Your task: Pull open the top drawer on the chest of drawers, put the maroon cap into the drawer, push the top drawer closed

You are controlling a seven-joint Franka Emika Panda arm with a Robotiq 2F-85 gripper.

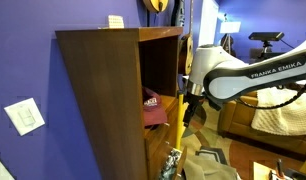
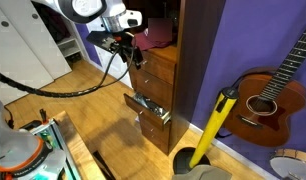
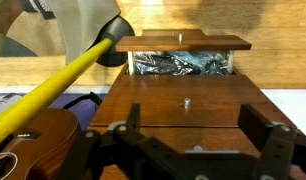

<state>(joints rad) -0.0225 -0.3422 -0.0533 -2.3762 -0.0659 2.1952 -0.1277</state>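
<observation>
1. The top drawer [image 2: 156, 58] is shut, its tan front flush with the chest of drawers [image 1: 103, 100]. The front's long axis runs level, side to side.
2. The maroon cap [image 1: 151, 100] lies in the open cubby above the drawers and is not yet in any drawer.
3. In the wrist view, a shut tan front with a small knob [image 3: 185, 101] lies straight ahead of the tool [image 3: 196, 130]. I take it for the second drawer's front, as a seam close to the tool parts it from the top drawer's.
4. The tool is spread as wide as it goes and holds nothing. Its fingers [image 3: 265, 135] stand to either side of the top drawer's knob across the front's width, and seem short of touching it.
5. As I judge it, the coming move is straight forward onto the knob, then a pull straight back.
6. The lower drawer [image 3: 179, 65] juts out open, full of silvery clutter. A yellow pole [image 3: 53, 85] and a guitar [image 2: 273, 95] lean near the chest and could be brushed.
</observation>
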